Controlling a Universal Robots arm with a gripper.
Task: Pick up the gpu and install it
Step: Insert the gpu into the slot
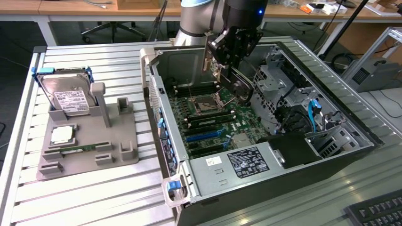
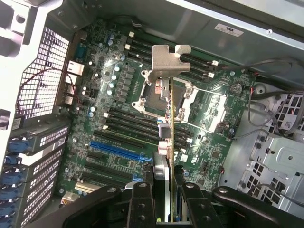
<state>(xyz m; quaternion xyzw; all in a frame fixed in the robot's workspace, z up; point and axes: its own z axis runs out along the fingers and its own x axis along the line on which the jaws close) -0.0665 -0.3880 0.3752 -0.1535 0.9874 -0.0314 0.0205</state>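
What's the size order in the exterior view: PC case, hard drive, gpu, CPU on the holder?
1. PC case
2. hard drive and gpu: unsure, since the gpu is edge-on in the hand
3. CPU

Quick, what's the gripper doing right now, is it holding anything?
Gripper: closed on the gpu, holding it over the motherboard.

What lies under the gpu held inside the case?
Under the gpu, gripped edge-on by the gripper, lies the motherboard: the CPU socket and dark memory slots show beside it. The strip of board directly beneath the card's edge is covered.
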